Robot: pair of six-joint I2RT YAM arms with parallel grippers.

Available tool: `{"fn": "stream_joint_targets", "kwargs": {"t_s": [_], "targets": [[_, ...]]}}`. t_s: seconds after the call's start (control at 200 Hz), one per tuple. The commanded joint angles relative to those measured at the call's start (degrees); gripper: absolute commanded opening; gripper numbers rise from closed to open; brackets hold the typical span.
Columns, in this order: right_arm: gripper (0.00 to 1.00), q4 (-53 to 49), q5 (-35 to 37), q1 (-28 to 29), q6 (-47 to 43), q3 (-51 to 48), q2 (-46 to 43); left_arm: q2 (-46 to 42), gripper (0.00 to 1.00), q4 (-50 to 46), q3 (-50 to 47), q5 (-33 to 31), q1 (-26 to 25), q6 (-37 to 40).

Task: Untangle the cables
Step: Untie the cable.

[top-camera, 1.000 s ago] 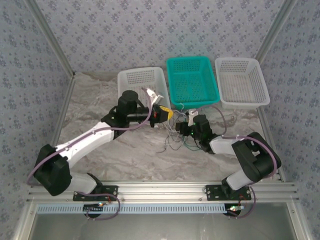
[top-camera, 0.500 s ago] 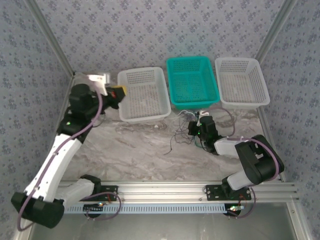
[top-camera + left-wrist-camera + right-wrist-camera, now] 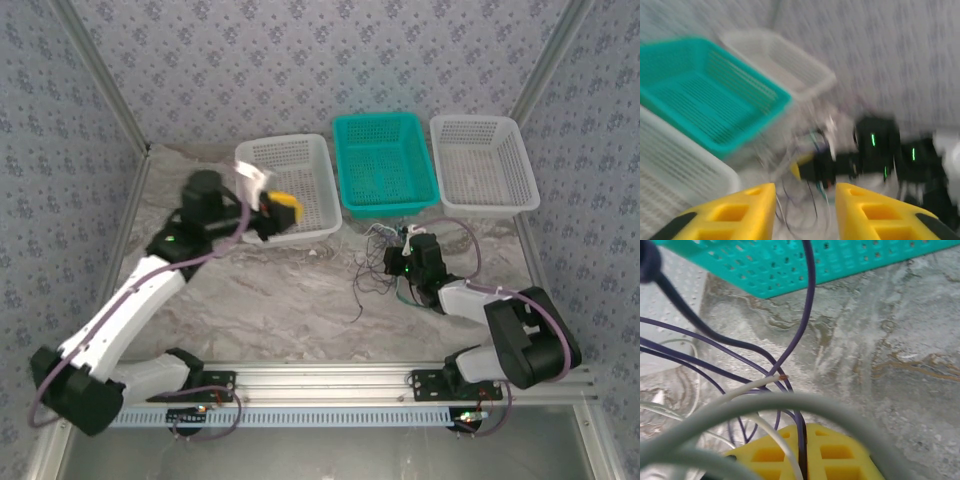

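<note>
The thin, limp cables [image 3: 372, 268] are heaped on the marbled table [image 3: 280, 300], before the perforated teal basket [image 3: 385, 165]. A dark strand is pinched between the blocky yellow fingers of the right gripper [image 3: 801, 442]; those of the left gripper [image 3: 805, 195] are held apart.

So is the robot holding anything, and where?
The right gripper seems shut on the cables, pinching a dark strand somewhere in the tangle. The left gripper is open and empty.

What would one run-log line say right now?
left fingers open, empty | right fingers shut on cables | cables bunched before teal basket
</note>
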Motion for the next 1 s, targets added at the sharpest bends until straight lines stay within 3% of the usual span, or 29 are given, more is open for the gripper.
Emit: {"fn": "stream_joint_targets", "kwargs": {"t_s": [0.0, 0.16, 0.255, 0.54, 0.645, 0.819, 0.994], "targets": [[0.0, -2.78, -6.03, 0.41, -2.16, 2.76, -2.94, 3.66, 0.47, 7.73, -3.31, 2.2, -3.45, 5.26], [0.0, -7.85, -12.89, 1.03, -4.07, 6.14, -6.18, 11.97, 0.56, 13.07, -5.27, 1.71, -6.29, 9.86], [0.0, -11.93, -13.69, 1.54, -4.85, 8.4, -8.04, 17.46, 0.59, 14.72, -4.07, 5.3, -6.4, 10.95], [0.0, -14.44, -15.53, 3.19, -6.03, 9.97, -10.28, 23.56, 0.62, 28.86, -2.63, 7.39, -6.42, 5.02], [0.0, -14.47, -16.09, 3.36, -6.51, 10.15, -9.99, 23.97, 0.52, 29.35, -1.08, 10.02, -6.34, 4.49], [0.0, -14.6, -16.18, 3.45, -6.74, 10.15, -9.82, 24.29, 0.51, 28.64, 0.08, 11.34, -6.23, 4.28], [0.0, -14.31, -16.0, 3.45, -6.54, 10.36, -9.51, 25.7, 0.27, 27.9, 1.0, 12.84, -6.25, 3.91]]}}
